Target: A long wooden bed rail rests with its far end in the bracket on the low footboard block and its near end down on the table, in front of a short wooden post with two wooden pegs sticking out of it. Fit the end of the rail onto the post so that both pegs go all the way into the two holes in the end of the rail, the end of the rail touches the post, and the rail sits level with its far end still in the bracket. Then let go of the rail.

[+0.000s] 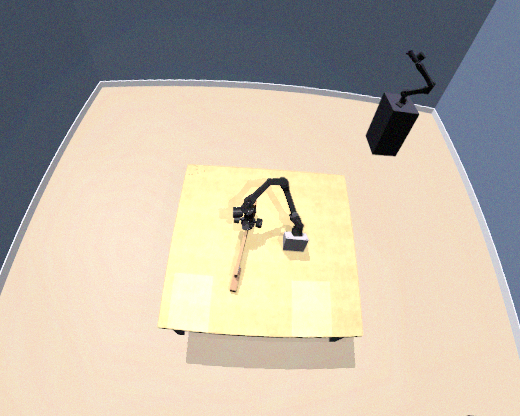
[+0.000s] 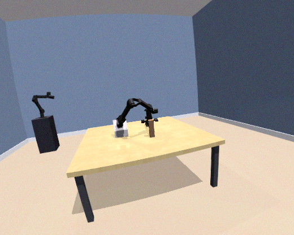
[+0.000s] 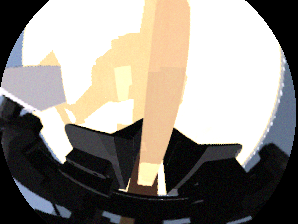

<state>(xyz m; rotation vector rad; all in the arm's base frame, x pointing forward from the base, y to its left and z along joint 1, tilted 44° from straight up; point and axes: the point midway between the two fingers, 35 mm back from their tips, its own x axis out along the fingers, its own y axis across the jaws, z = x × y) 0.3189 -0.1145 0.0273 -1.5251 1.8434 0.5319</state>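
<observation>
The long rail (image 1: 242,250) (image 3: 167,50) runs from my gripper (image 1: 248,225) (image 2: 149,121) (image 3: 153,121) to the low footboard block (image 1: 234,286), where its far end lies at the dark bracket (image 1: 238,273). The gripper points down and is shut on the rail near its near end. The brown post (image 2: 151,129) stands upright right beside the gripper in the exterior view; a dark brown part just past the rail's end in the wrist view looks like the post. The pegs and holes are hidden, so whether the end touches the post cannot be told.
The arm's grey base block (image 1: 295,242) (image 2: 121,133) (image 3: 32,84) stands on the yellow table (image 1: 263,310) (image 2: 171,147) to one side of the rail. The arm arches over from it. A second arm stands on a black pedestal (image 1: 392,125) (image 2: 46,135) away from the table.
</observation>
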